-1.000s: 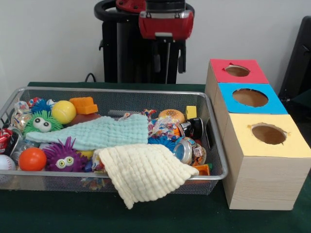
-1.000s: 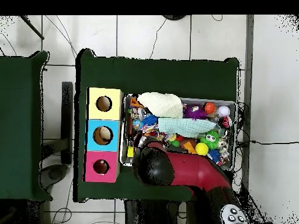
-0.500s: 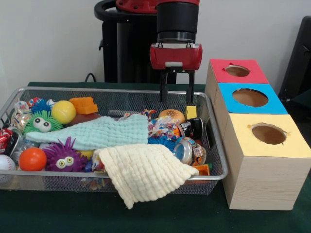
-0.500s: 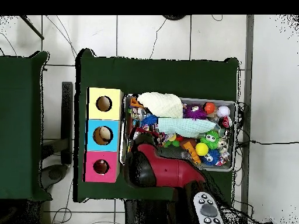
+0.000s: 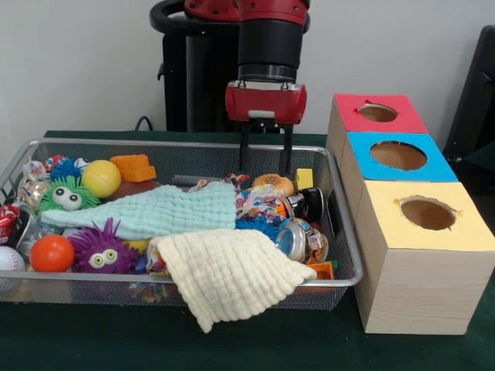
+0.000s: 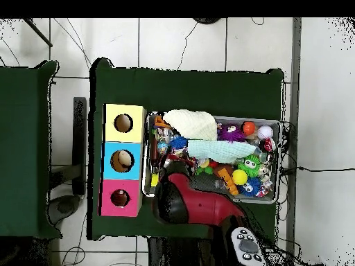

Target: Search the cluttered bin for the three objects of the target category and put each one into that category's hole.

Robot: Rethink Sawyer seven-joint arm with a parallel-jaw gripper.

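Wire bin [image 6: 279, 161] of toys, red arm [image 6: 197, 205] over corner, three-hole box [image 6: 108, 160] beside

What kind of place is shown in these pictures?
Probably a robotics lab set up for a sorting test. A robot arm's hand hangs over a wire bin full of toys, three wooden boxes with coloured, holed tops stand beside it, and cables cross the tiled floor.

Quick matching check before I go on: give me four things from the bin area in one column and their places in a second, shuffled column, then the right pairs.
1. cream cloth
2. orange ball
3. gripper
4. yellow box

A. nearest of the three boxes in the front view
B. draped over the bin's near rim
C. open, above the bin's far side
D. near corner of the bin, beside the purple fuzzy toy

Pairs: 1-B, 2-D, 3-C, 4-A
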